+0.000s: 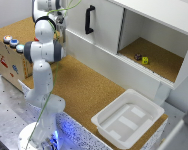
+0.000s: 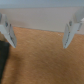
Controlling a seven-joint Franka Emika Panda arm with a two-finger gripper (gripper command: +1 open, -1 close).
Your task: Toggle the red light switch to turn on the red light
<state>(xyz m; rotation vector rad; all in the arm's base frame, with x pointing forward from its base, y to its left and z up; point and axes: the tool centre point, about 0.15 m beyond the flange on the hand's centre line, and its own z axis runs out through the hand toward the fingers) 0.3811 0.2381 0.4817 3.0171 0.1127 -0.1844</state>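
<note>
The red light switch (image 1: 7, 38) is a small round reddish-orange button at the far end of a row of three on top of a wooden box (image 1: 9, 60) at the exterior view's left. A dark blue button (image 1: 14, 43) and a light blue button (image 1: 20, 48) sit beside it. My gripper (image 2: 39, 44) is open and empty in the wrist view, its fingers (image 2: 10, 35) wide apart above the cork surface facing a white wall. In the exterior view the hand (image 1: 59, 22) is high near the cabinet, to the right of the box and apart from the buttons. The switch is out of the wrist view.
A white cabinet with a black handle (image 1: 89, 19) stands at the back. Its open compartment holds two small objects (image 1: 141, 59). A white plastic bin (image 1: 128, 119) sits on the cork table (image 1: 89, 90) at the exterior view's right. My own arm (image 1: 43, 55) rises near the box.
</note>
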